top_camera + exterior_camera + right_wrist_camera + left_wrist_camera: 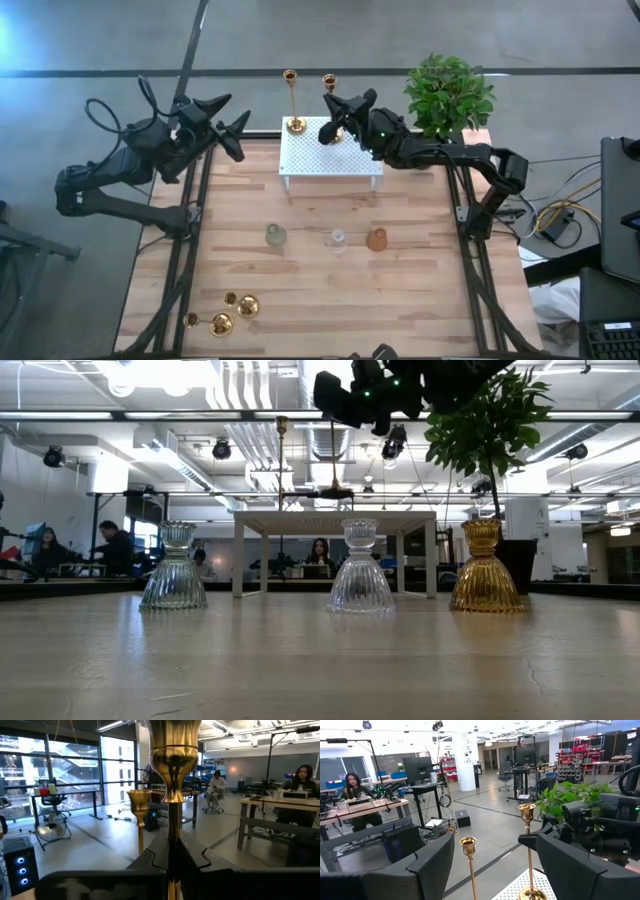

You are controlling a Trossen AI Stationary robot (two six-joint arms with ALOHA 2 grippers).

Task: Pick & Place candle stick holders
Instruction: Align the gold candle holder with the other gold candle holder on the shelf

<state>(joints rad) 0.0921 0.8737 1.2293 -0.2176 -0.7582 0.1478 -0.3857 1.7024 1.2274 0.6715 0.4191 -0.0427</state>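
the right hand (333,127) is clamped on an upright candlestick (172,785) above the white stand (330,160), stem vertical; the left hand (236,135) waits wide beside it.

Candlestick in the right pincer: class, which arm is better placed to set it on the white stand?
Right. Its pincer is shut on that candlestick above the white stand; the left pincer hangs open, off to the side.
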